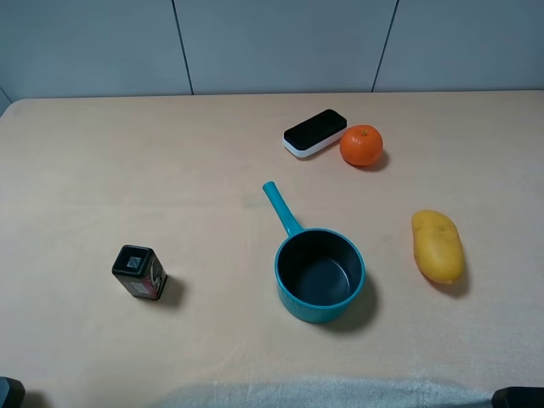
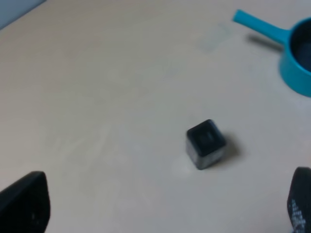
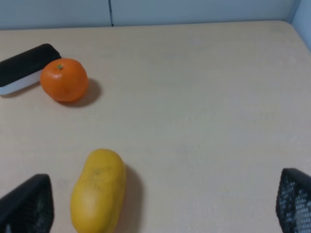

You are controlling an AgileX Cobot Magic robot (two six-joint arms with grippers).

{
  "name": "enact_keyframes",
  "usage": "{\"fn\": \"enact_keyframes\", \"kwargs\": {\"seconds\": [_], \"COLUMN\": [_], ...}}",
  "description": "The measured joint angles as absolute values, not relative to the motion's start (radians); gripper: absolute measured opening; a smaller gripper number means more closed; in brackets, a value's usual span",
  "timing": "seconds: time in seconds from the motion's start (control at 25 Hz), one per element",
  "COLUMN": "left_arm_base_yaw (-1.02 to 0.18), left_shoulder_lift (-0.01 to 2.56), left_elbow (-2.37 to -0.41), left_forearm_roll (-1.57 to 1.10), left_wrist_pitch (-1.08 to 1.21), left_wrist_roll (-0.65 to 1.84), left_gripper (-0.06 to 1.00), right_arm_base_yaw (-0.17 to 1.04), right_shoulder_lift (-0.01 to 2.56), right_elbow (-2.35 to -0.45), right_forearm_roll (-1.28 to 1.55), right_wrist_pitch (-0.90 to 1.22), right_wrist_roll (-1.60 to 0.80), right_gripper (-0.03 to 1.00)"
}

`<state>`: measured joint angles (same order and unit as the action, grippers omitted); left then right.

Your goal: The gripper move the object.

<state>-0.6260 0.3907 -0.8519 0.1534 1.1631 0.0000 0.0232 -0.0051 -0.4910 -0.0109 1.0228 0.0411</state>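
Right, both arms are sitting back at the near edge of the table (image 1: 102,153), nowhere near anything. The left gripper (image 2: 160,208) is showing only as two dark fingertips (image 2: 24,204) at the corners of the left wrist view, spread wide apart w/ nothing between them. Same for the right gripper (image 3: 160,206): its fingers (image 3: 29,204) are gaping wide, holding nothing. In the high view I'm seeing just dark slivers at the two bottom corners, prob. bits of the arms, too little to tell.

The object, the small orange mandarin (image 1: 361,145), is sitting on the far side of the table, right of centre, upright w/ its green stem dimple facing up. It's lying just beside a black-and-white eraser-like block (image 1: 314,133) on its left; they're looking v. close, maybe touching, can't tell. In the right wrist view the mandarin (image 3: 63,79) is overlapping that block's end (image 3: 26,65).

An elongated yellow fruit (image 1: 438,246) is lying nearer, on the right side, well apart from the mandarin. A teal saucepan (image 1: 319,274) is standing around the middle, nearer the front, handle pointing away toward the far left, nothing inside it. A small dark tin (image 1: 138,272) is standing on the left side, well apart from the pan; the left wrist view is showing it (image 2: 205,143) a bit blurred
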Motion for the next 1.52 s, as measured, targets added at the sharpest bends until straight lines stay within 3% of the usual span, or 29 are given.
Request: {"fn": "enact_keyframes", "kwargs": {"seconds": [0.4,0.76,1.52], "left_arm_base_yaw": [-0.387,-0.275,-0.025], "left_shoulder_lift": [0.167,0.028,-0.006], "left_elbow": [-0.685,-0.516,-0.485], "left_forearm_roll": [0.153,0.134,0.069], "left_wrist_pitch": [1.153,1.036,1.051], "left_wrist_roll": [0.0,-0.006,0.023], "left_gripper": [0.99,0.99,0.99], "right_arm_base_yaw": [0.023,0.023,0.023], "right_shoulder_lift": [-0.005,-0.005,-0.005], "right_elbow": [-0.491,-0.491,-0.491], "right_forearm_roll": [-0.011,-0.011,-0.011], "right_wrist_pitch": [1.024,1.024,1.023], "right_wrist_roll": [0.041,0.041,0.041], "right_gripper": [0.69,0.69,0.69]}}
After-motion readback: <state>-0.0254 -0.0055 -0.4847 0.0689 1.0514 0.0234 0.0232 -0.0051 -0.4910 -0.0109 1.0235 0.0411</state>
